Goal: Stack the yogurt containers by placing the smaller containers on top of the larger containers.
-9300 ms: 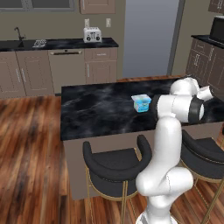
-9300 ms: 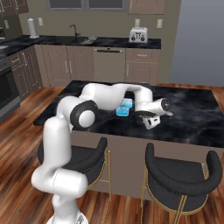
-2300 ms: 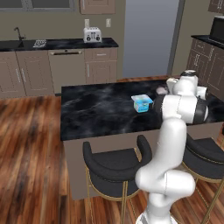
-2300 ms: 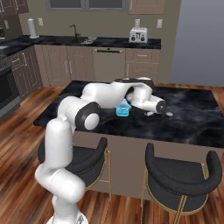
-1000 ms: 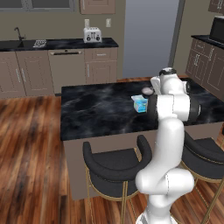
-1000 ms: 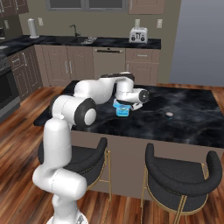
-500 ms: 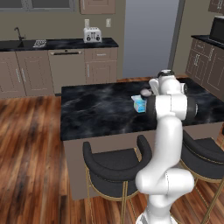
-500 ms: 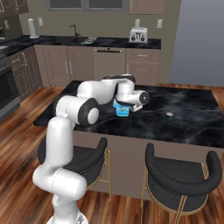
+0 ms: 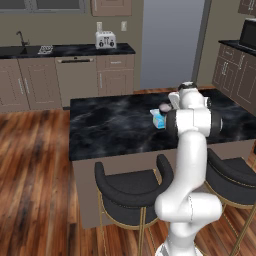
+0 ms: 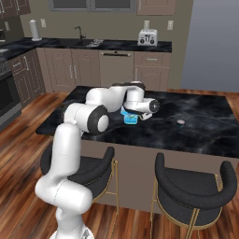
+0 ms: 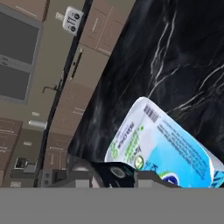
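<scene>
Far left against the back wall: dark counter with a sink point(image 9: 30, 49) and, further right, a white toaster point(image 9: 105, 39), well apart from the work area. Nearer, in the middle of the room: black marbled island point(image 9: 110, 122), two dark stools point(image 9: 132, 186) tucked along its near edge.

On the island, toward its right half in the left base view: light blue tub point(image 9: 158, 119), squarish, pale rim, standing upright on the stone. Seen from the right base view, same tub point(image 10: 130, 118) just below the hand, partly hidden by it. In the hand view, printed blue and white lid of the tub point(image 11: 168, 148) close under the camera.

Directly over the tub: gripper point(image 10: 134, 110), jaws drawn in narrow and clamped on the small dark cup point(image 11: 113, 172), which sits between the finger tips point(image 11: 151, 178). In the left base view, pale round top of that cup point(image 9: 164, 107) just above the tub. Cannot tell whether cup and tub lid touch.

Further right on the island, in the right base view: a small pale round thing point(image 10: 180, 122) lying alone, well apart from the tub.
</scene>
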